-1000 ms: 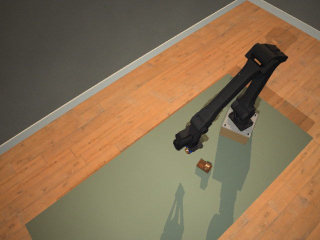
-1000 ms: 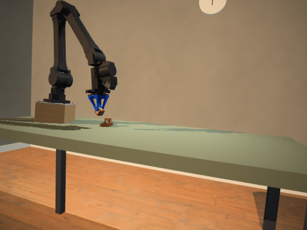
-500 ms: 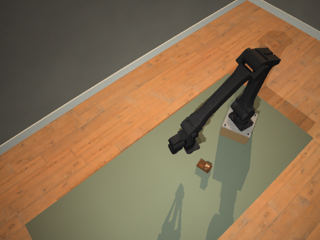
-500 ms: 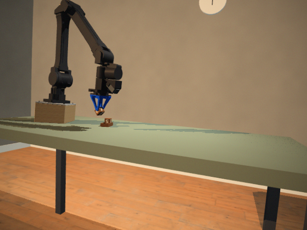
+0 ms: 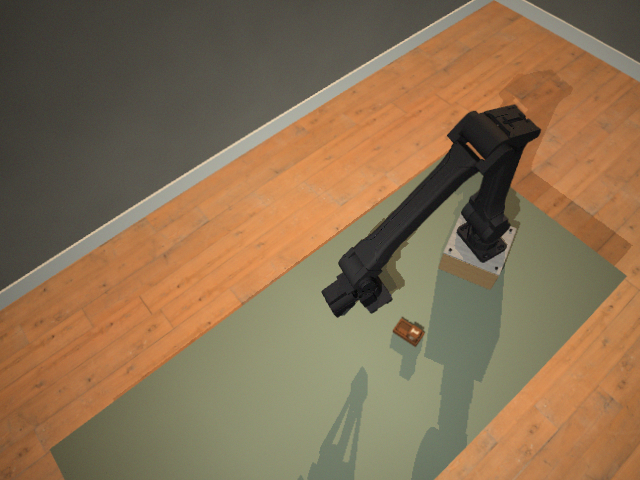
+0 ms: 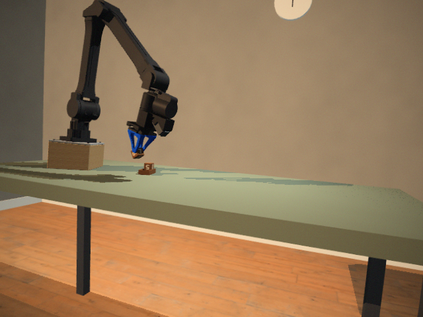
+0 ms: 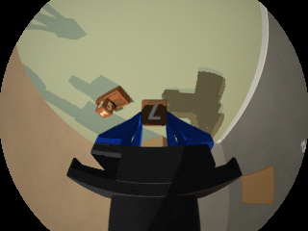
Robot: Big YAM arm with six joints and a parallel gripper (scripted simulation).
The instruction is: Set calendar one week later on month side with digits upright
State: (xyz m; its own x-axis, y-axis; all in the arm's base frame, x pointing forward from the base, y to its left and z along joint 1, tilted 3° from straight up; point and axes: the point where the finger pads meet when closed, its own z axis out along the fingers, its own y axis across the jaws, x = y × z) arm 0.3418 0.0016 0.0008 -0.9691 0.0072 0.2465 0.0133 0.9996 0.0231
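Blue fingers of your gripper are clamped on a small brown cube, held in the air above the green surface; in the wrist view the face turned to the lens carries a pale digit, tilted, that cannot be read with certainty. You can see the wooden tray lying flat on the surface near the gripper and apart from it, below and just to its right in the exterior view. One cube stands in that tray, showing a white mark that looks like a 5. Your black arm reaches out from a tan block at the surface's end. From the top view, the arm's wrist hides the held cube, and the tray sits just beyond it.
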